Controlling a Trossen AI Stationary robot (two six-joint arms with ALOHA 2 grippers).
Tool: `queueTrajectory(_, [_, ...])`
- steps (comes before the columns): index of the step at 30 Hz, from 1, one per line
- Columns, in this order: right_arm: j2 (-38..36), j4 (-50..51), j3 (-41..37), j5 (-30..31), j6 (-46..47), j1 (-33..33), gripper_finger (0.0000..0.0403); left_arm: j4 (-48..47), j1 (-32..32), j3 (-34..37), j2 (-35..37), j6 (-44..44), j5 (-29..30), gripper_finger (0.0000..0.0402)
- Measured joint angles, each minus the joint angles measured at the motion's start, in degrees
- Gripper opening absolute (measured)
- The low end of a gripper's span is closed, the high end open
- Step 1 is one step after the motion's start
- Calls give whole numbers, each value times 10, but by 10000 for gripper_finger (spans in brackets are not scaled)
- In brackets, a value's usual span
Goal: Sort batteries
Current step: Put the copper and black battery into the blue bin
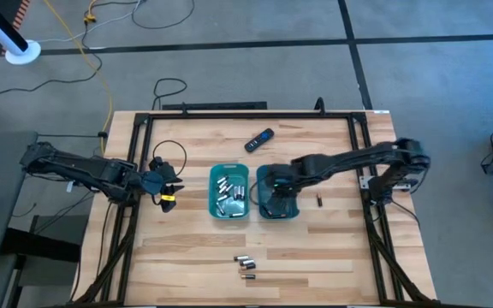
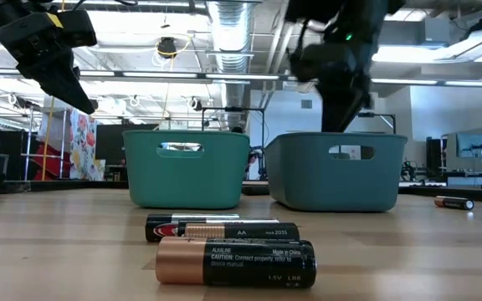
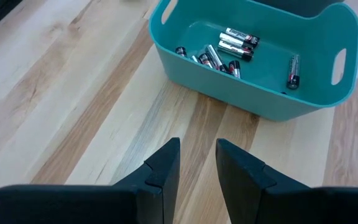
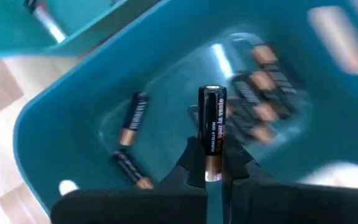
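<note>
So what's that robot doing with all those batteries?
It is sorting batteries into two teal trays. The right gripper is over the right tray, pinching a dark battery with a coppery end, with others like it lying below. The left tray holds silvery ones. The left gripper hangs over bare table beside that tray, fingers a little apart, holding nothing. A few batteries wait on the table's front, one more lies right of the trays, and a black remote sits behind.

two teal trays [image 1: 229, 208] mid-table, remote [image 1: 259, 139] behind, loose batteries [image 1: 246, 263] in front
</note>
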State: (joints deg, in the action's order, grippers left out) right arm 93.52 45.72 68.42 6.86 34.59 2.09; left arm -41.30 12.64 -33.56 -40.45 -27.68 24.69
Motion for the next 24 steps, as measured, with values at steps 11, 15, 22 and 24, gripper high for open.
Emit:
queueTrajectory(11, [111,-33,12,-56,-37,0,7,0,0,0,0,-1,0,100])
queueTrajectory(15, [129,-28,13,-58,-36,0,14,0,0,0,0,-1,0,100])
queueTrajectory(22, [134,-29,13,-58,-31,1,65,0,0,0,0,-1,0,100])
queueTrajectory(24, [131,-27,13,-58,-30,1,78,0,0,0,0,-2,0,100])
